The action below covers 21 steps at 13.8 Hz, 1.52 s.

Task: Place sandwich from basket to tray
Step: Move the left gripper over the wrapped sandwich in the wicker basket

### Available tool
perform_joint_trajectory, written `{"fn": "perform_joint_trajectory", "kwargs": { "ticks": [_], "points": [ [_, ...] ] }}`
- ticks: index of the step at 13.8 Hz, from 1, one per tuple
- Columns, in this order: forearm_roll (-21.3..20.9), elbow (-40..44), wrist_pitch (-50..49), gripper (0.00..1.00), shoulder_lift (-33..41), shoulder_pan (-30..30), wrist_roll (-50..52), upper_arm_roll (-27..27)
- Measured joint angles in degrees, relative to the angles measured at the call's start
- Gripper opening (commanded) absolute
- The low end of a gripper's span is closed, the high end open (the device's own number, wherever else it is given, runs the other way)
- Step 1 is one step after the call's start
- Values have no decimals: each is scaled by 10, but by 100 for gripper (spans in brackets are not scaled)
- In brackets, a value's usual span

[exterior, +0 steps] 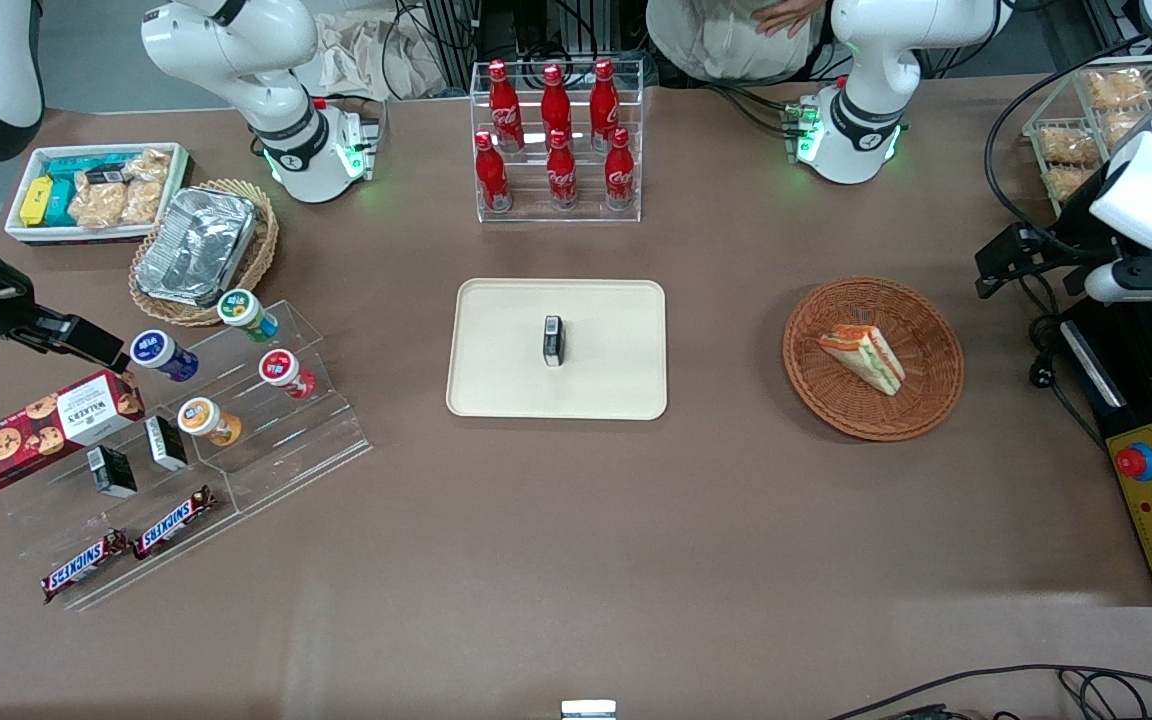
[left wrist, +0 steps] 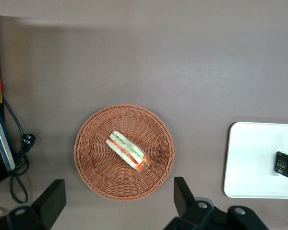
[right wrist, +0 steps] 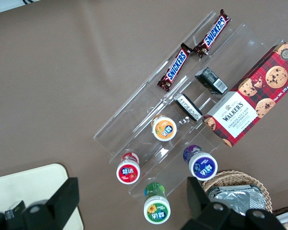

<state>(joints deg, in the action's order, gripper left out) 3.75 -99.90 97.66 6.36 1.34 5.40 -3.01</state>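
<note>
The sandwich [exterior: 863, 357], a white bread wedge with orange-red and green filling, lies in the round reddish-brown wicker basket [exterior: 826, 395]. Both also show in the left wrist view, the sandwich [left wrist: 128, 151] in the middle of the basket [left wrist: 98, 172]. My left gripper [exterior: 1011, 262] hangs high over the table, beside the basket toward the working arm's end. It is open and empty, with its black fingers [left wrist: 52, 203] spread less wide than the basket [left wrist: 117, 205]. The cream-beige tray [exterior: 506, 385] lies at the table's middle with a small black box [exterior: 554, 340] on it; it also shows in the left wrist view [left wrist: 249, 163].
A clear rack of red cola bottles [exterior: 556, 140] stands farther from the front camera than the tray. A black control box with a red button [exterior: 1151, 480] and cables [exterior: 1041, 335] lies at the working arm's end. A snack display [exterior: 186, 420] stands toward the parked arm's end.
</note>
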Motion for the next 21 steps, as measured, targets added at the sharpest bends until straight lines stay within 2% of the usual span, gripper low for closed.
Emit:
{"fn": "perform_joint_trajectory", "kwargs": {
  "ticks": [6, 9, 12, 17, 21],
  "points": [
    [-1, -7, -9, 100, 0, 0, 0, 0],
    [-2, -52, -11, 100, 9, 0, 1, 1],
    [-2, -132, 19, 100, 38, 0, 19, 0],
    [-2, -338, 176, 100, 118, 1, 75, -2],
    [-2, -425, 251, 100, 131, 1, 167, -2]
  ]
}}
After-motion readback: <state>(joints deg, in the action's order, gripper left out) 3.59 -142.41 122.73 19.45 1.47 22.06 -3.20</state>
